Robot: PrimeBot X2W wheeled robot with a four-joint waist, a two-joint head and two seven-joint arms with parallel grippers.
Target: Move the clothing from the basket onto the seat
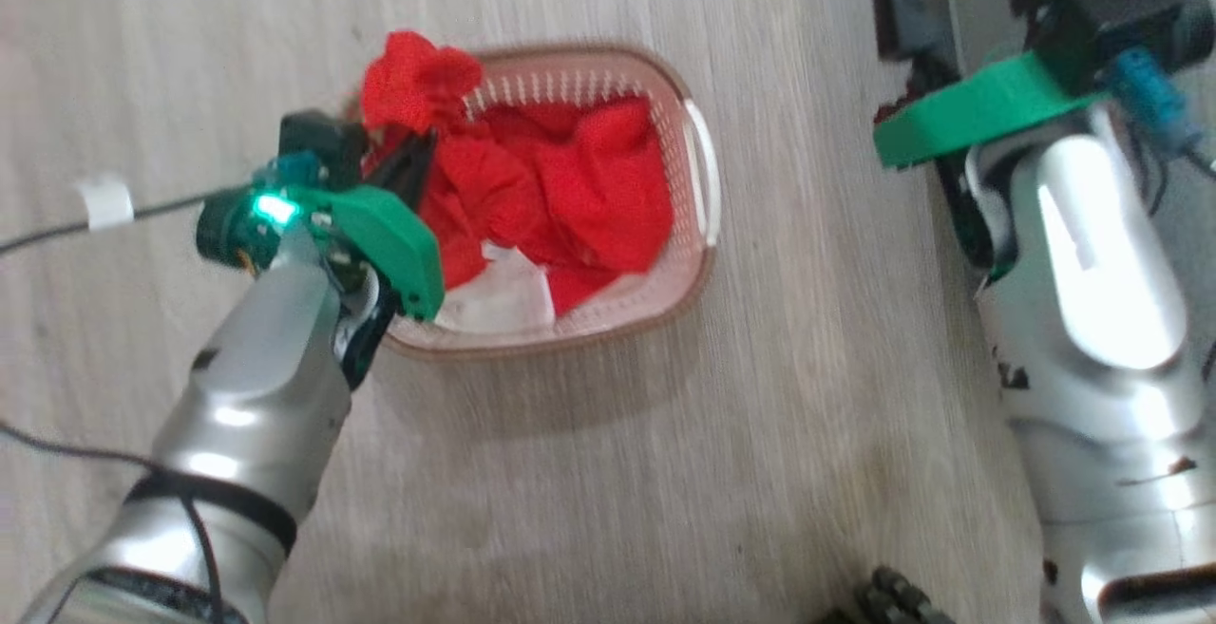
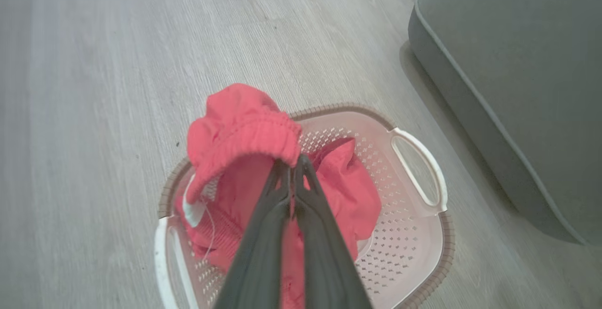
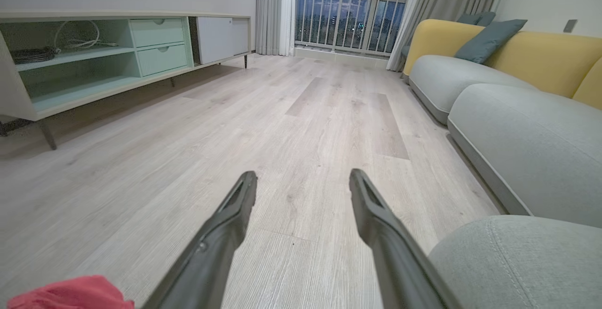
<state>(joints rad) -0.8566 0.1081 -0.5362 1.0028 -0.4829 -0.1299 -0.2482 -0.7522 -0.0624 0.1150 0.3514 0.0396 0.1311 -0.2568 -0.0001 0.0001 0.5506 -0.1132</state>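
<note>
Head view, blurred: the left pincer [image 1: 410, 160], centre left, is largely masked by its green mount [image 1: 391, 242]. In the left wrist view the bottom edge cuts off the basket [image 2: 409, 248]. The pincer's jaws are pressed together on a fold of the clothing [image 2: 242, 128], bright red with a white patch, bunched above the rim; the rest lies heaped inside. The grey seat [image 2: 517, 78] occupies the upper right. The right pincer [image 3: 303, 182] gapes wide, empty.
</note>
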